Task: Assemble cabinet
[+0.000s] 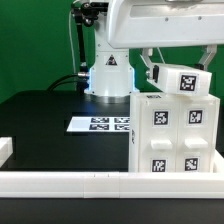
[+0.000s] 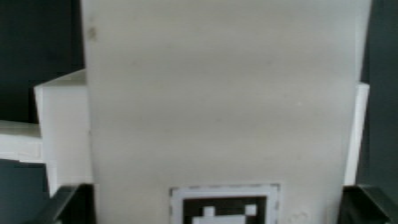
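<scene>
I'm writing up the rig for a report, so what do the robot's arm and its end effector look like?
The arm is glossy white, with rounded shells and white joints. A blue light glows on its base, and a black cable runs beside it. The end effector has a boxy white body and two slim grey fingers with black pads. No markings are readable.

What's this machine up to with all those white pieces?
A robot arm is assembling furniture. Its gripper holds a white tagged part, tilted, just above the top of the cabinet, which stands on the black table at the exterior view's right. The marker board lies flat near the arm's base.
</scene>
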Available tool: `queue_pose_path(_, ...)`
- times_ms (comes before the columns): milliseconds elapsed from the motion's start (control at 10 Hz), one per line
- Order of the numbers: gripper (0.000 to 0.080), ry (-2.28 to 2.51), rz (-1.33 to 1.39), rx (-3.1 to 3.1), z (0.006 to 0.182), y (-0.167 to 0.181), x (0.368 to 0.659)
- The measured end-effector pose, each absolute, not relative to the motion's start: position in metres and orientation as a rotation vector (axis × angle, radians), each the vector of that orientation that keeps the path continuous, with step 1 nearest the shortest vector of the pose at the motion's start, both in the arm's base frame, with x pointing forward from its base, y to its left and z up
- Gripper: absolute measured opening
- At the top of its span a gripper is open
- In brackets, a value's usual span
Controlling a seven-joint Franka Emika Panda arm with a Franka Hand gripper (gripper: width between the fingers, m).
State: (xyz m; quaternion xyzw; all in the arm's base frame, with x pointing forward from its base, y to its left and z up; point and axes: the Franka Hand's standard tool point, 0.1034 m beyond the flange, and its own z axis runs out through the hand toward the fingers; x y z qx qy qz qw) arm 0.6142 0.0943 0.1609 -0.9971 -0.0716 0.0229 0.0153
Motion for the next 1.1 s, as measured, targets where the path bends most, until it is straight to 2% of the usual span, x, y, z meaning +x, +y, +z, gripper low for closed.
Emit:
queue_pose_path(600,0.0553,-0.171,0.071,-3.102,0.161,0.094,0.615)
queue_pose_path(900,0.0554,0.296,0.068,-3.044,0.161,0.097,0.618)
queue_pose_path(1100,0.0554,0.731,-0.041,-2.853,0.161,0.099,0.625)
